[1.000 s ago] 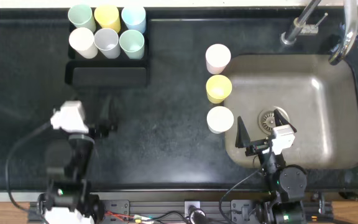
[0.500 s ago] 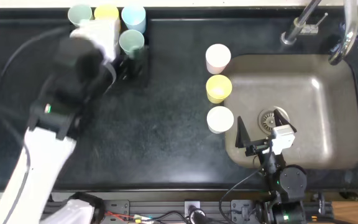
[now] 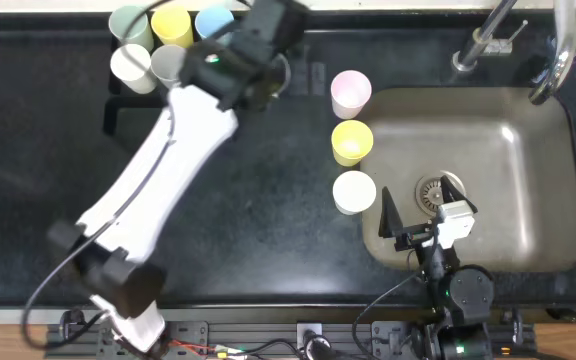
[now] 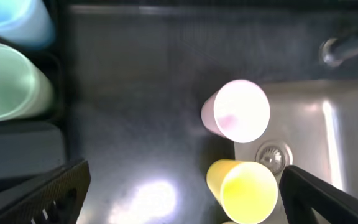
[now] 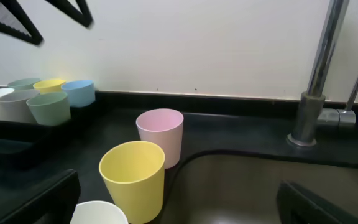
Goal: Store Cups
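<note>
Beside the sink stand a pink cup, yellow cup and white cup

Top view: fixed overhead camera looking straight down on the surface and sink. Left wrist view: high, facing down, near the pink cup and yellow cup. Right wrist view: low by the sink, facing level toward the far wall. All three share both cups.

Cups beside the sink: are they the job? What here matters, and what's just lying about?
Job: pink cup, yellow cup, white cup, black rack with stored cups, left claw.
Just there: sink, faucet.
</note>
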